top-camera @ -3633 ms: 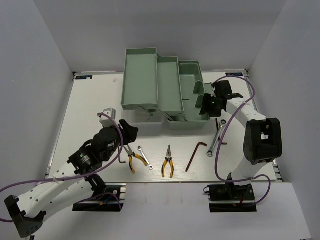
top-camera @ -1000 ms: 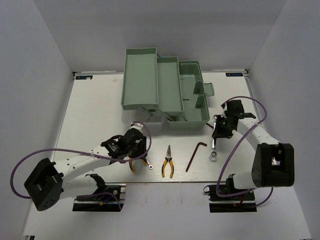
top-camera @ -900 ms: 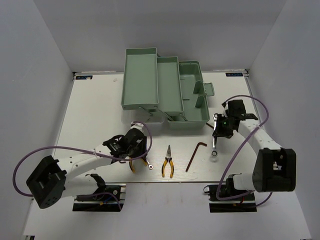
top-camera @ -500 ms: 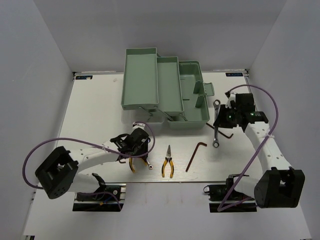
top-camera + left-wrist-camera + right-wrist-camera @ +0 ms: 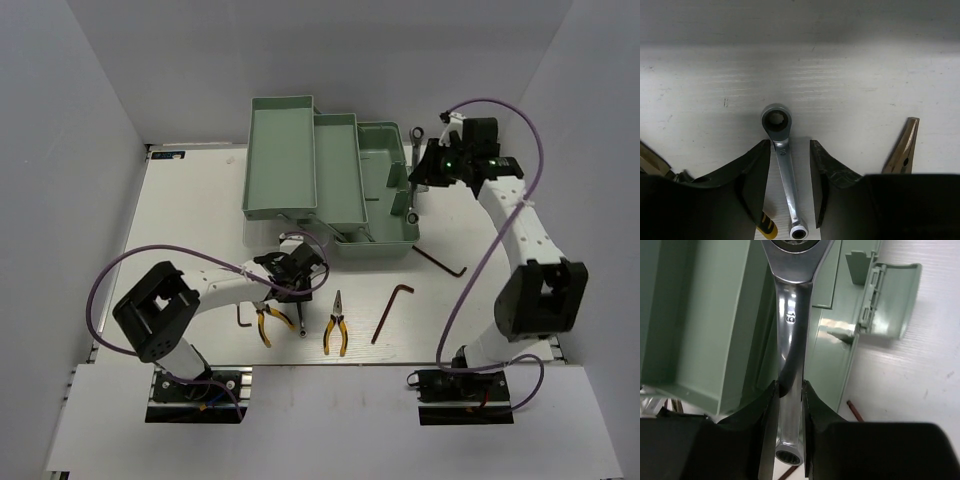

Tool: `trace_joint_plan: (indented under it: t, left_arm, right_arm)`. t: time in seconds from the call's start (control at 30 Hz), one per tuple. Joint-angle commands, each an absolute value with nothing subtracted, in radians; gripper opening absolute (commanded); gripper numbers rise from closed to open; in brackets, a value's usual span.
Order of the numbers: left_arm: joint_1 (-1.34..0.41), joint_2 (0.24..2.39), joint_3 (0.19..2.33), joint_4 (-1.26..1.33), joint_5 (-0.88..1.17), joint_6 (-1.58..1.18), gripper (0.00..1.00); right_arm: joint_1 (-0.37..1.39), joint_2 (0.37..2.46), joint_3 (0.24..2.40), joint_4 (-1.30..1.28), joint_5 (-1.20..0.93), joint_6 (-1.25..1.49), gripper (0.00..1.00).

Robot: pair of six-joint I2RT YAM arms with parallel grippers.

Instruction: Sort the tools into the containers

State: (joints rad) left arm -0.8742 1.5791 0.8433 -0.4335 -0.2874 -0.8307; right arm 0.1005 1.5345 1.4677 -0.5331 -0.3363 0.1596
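Note:
My right gripper (image 5: 428, 168) is shut on a silver combination wrench (image 5: 411, 202) and holds it in the air over the right end of the pale green toolbox base (image 5: 385, 150). In the right wrist view the fingers (image 5: 765, 405) clamp the wrench's shank (image 5: 790, 335), with the base below. My left gripper (image 5: 297, 273) is low over the table, open, its jaws astride a smaller silver wrench (image 5: 782, 160) without touching it. Two yellow-handled pliers (image 5: 266, 325) (image 5: 335, 324) lie near the front edge. Three reddish hex keys (image 5: 243, 316) (image 5: 392, 311) (image 5: 441, 261) lie on the table.
Two pale green trays (image 5: 280, 150) (image 5: 337, 165) stand fanned out left of the base at the back. A pliers nose (image 5: 902, 147) lies just right of my left fingers and a yellow handle tip (image 5: 767, 230) just left. White walls enclose the table.
My right gripper has lifted the larger wrench off the table and carried it back over the toolbox base. My left gripper has moved right and settled over the small wrench.

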Motion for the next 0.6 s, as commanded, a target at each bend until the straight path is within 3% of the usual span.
trace_joint_plan:
  t: [0.0,0.23,0.27,0.3,0.4,0.57]
  left_arm:
    - [-0.897,1.597,0.834,-0.506,-0.311,-0.885,0.48]
    - [-0.927,1.608,0.834,-0.537,-0.33,-0.905,0.48]
    - [-0.936,1.608,0.834,-0.537,-0.33,-0.905,0.48]
    - [-0.936,1.608,0.834,-0.537,-0.339,-0.905,0.48]
    - [-0.956,1.608,0.834,-0.557,-0.348,-0.914,0.48]
    - [-0.965,1.598,0.825,-0.578,-0.357,-0.933,0.48]
  right_arm:
    - [0.138,1.647,1.572,-0.466,-0.359,0.181,0.0]
    - [0.216,1.793,1.649,-0.486,-0.305,0.132,0.01]
    - [0.219,1.807,1.654,-0.488,-0.299,0.127,0.09]
    - [0.227,1.821,1.663,-0.498,-0.292,0.124,0.36]
    - [0.236,1.821,1.663,-0.511,-0.305,0.112,0.65]
    - [0.23,1.668,1.568,-0.47,-0.273,0.12,0.64]
